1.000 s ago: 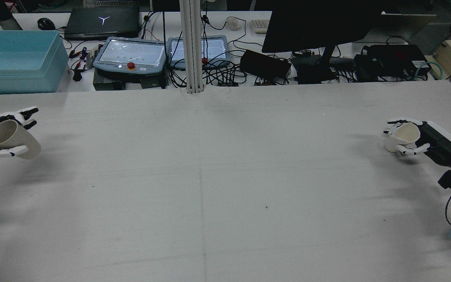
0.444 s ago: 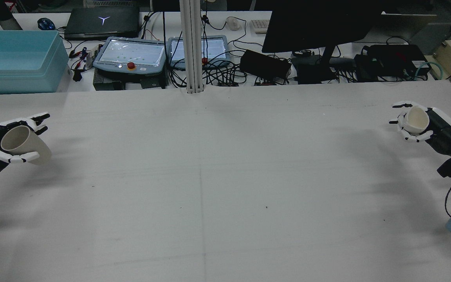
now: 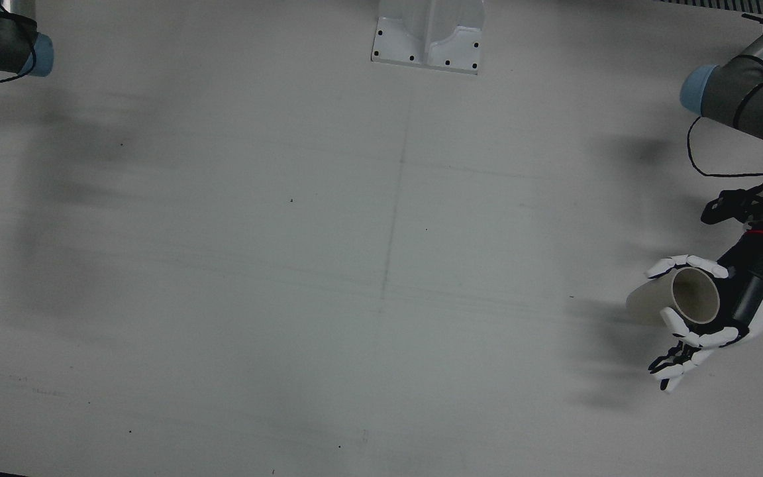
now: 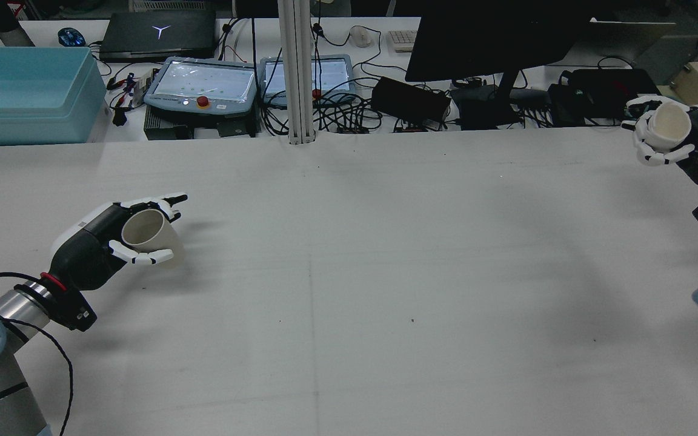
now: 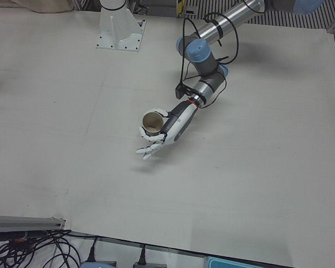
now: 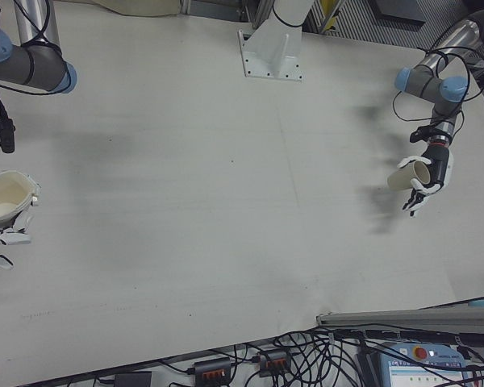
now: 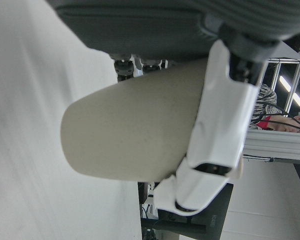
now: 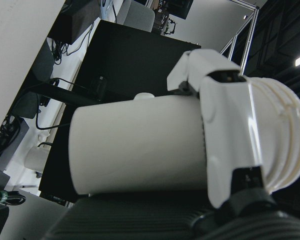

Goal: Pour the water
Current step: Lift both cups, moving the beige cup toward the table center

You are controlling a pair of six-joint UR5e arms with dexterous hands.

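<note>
The left robot hand (image 4: 120,239), gripping its cup (image 4: 148,235), moved inward; the right robot hand (image 4: 673,138) lifted its own cup (image 4: 667,130).

My rear view sits high behind the arms, looking forward and down across the table (image 4: 349,303) to the cluttered desk beyond. The front view looks almost straight down, pedestal (image 3: 428,33) at its top edge. The 2 oblique front views face the robot, the right one covering both hands, sharing that pedestal. The 2 hand cameras lie sideways, very close to each hand.
</note>
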